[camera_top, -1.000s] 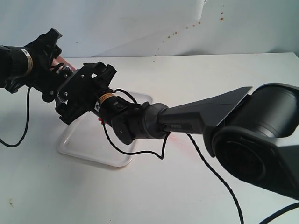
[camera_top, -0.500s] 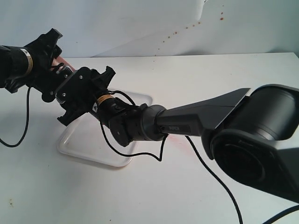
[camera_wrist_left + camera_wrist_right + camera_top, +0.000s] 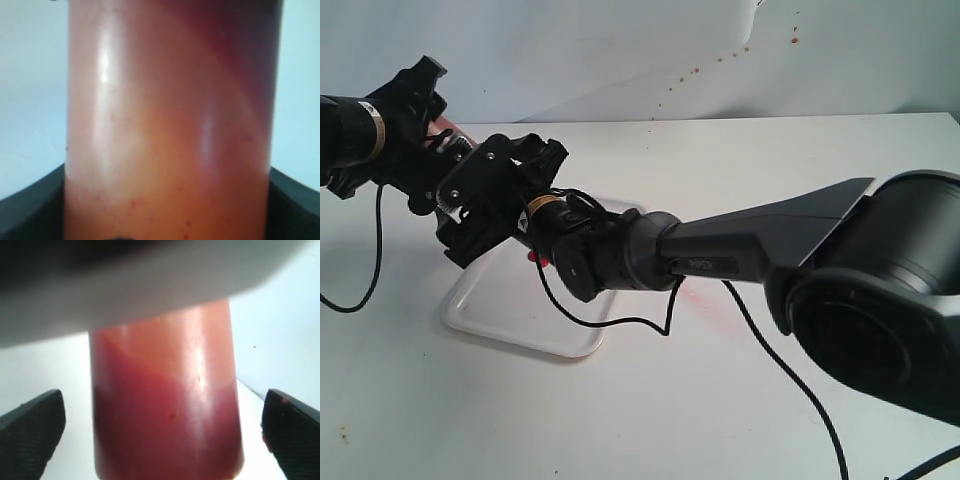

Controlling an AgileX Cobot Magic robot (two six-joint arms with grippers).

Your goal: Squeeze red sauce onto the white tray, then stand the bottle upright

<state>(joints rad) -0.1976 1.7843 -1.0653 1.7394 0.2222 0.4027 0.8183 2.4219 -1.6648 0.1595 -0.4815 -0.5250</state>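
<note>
**Bottle held over the tray's far end, second gripper open around it**

The left gripper (image 3: 167, 200) is clamped on the bottle (image 3: 167, 125). Its dark fingers (image 3: 30, 205) press against both sides of the orange-red plastic, and the darker red inside sits at a slant.

The right gripper (image 3: 165, 435) has reached across to the same bottle. Its fingers (image 3: 32, 430) stand wide apart, with clear gaps on either side, so it grips nothing.

From across the room, both grippers crowd together above the far left end of the white tray (image 3: 490, 320), which lies flat on the table (image 3: 720, 420). The bottle is up in the air there, almost wholly hidden behind the black hardware.

A small red bit (image 3: 533, 257) shows under the right wrist over the tray; I cannot tell whether it is sauce or part of the bottle. A faint pink smear (image 3: 698, 295) marks the table beside the tray.
</note>
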